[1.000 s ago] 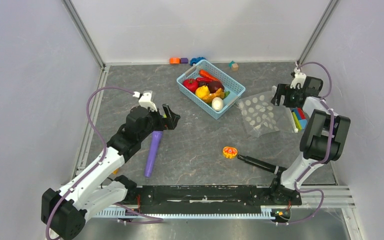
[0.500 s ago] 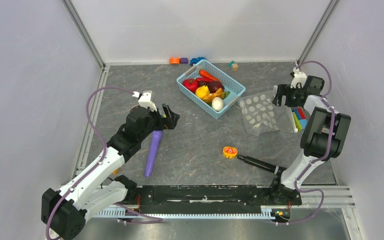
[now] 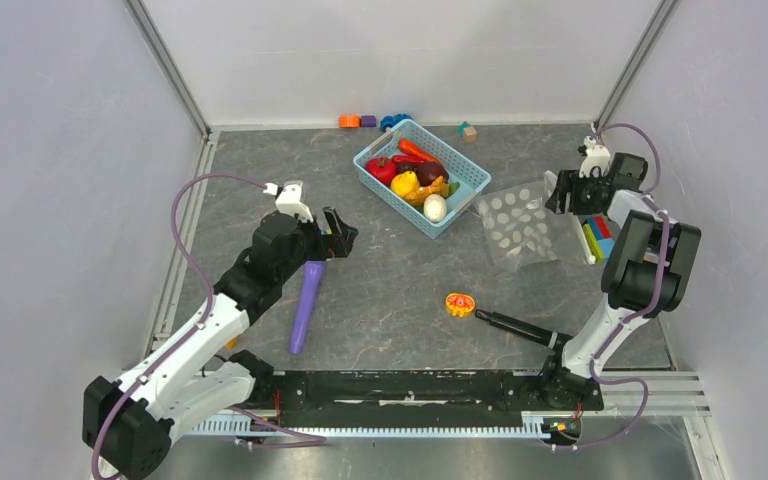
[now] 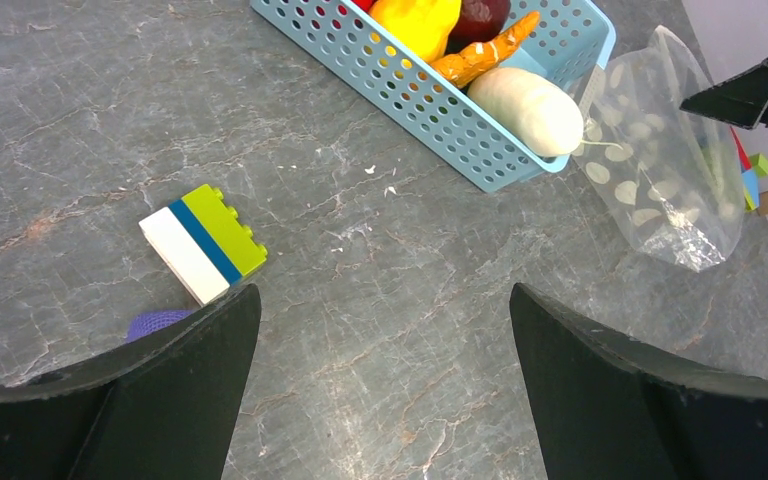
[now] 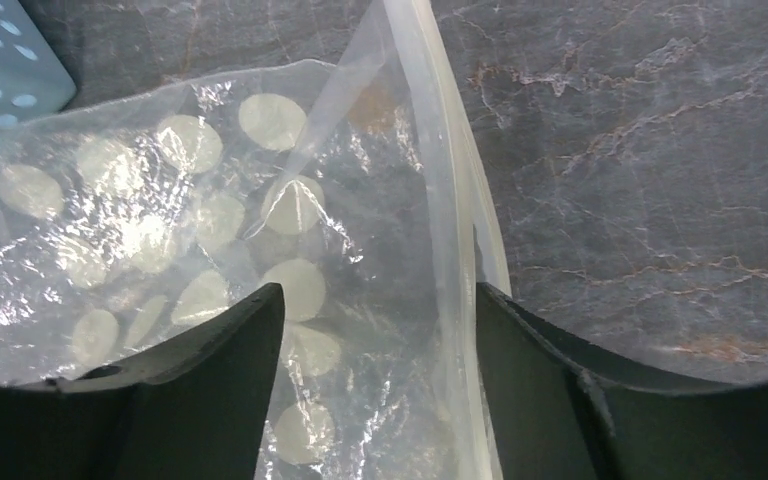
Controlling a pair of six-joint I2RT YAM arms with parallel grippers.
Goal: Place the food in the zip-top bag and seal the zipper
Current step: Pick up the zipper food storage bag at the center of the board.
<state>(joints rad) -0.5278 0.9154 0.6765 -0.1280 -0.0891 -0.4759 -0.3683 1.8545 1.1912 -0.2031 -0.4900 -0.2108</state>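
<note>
Right jaws narrowed but apart astride zip-top bag on grey table; left jaws wide, empty.

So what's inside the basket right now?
The basket holds tomato, pepper, maroon ball, carrot and white root vegetable, piled up. Whatever lies under them is covered.

left hand half hides the purple stick.

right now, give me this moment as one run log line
phase: bag pickup | left pincer: open, empty | right pincer: open, astride zip-top bag at zipper | food: in basket, none bagged
</note>
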